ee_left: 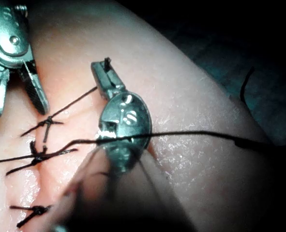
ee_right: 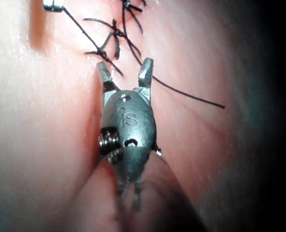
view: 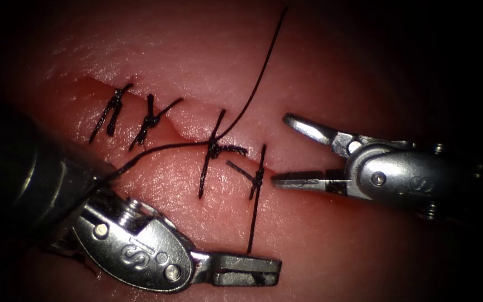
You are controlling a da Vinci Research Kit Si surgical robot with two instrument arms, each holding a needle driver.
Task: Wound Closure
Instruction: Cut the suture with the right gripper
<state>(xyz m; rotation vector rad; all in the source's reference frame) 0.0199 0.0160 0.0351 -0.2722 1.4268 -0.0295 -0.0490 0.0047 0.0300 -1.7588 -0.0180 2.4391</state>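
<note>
Black thread [view: 255,204] rises taut from the left tool [view: 247,271], whose jaws are closed on its end, up to the rightmost knot [view: 257,179] on the cut [view: 180,131]. That tool lies on the tissue [view: 320,72] below the cut. Three more knotted stitches sit along the cut to the left, and a long loose strand [view: 258,78] runs from the third knot [view: 214,148] up and away, with another length trailing left past the left tool's shaft. The right tool [view: 286,151] sits at the cut's right end with its jaws spread wide and holding nothing, the lower jaw just beside the rightmost knot; the right wrist view shows the same open jaws [ee_right: 125,70] straddling thread near that knot. I cannot make out the needle anywhere. My worry: the held strand is tight, so any extra pull could tear the knot through the tissue edge or loosen it, and open jaws this close to the knot could catch the wrong strand.
</note>
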